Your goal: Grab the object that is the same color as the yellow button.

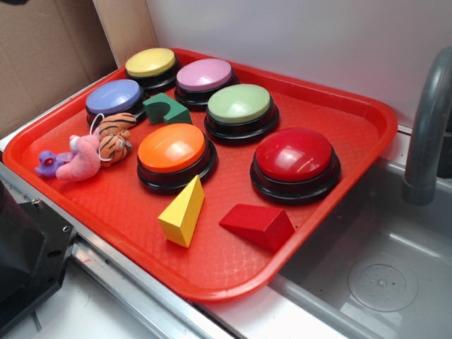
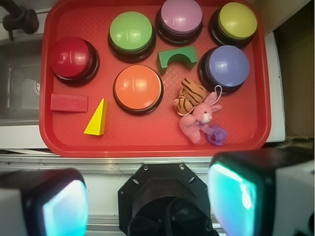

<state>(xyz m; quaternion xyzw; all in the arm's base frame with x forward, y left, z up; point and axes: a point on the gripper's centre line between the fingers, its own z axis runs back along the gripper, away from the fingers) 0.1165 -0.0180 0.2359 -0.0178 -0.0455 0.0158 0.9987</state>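
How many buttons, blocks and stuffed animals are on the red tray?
Buttons: 6: yellow button, pink, green, blue, orange, red.
Blocks: 3: yellow wedge, red wedge, green arch.
Stuffed animals: 2: tiger, pink bunny.
Total: 11

Bright even light, jaws perhaps defocused
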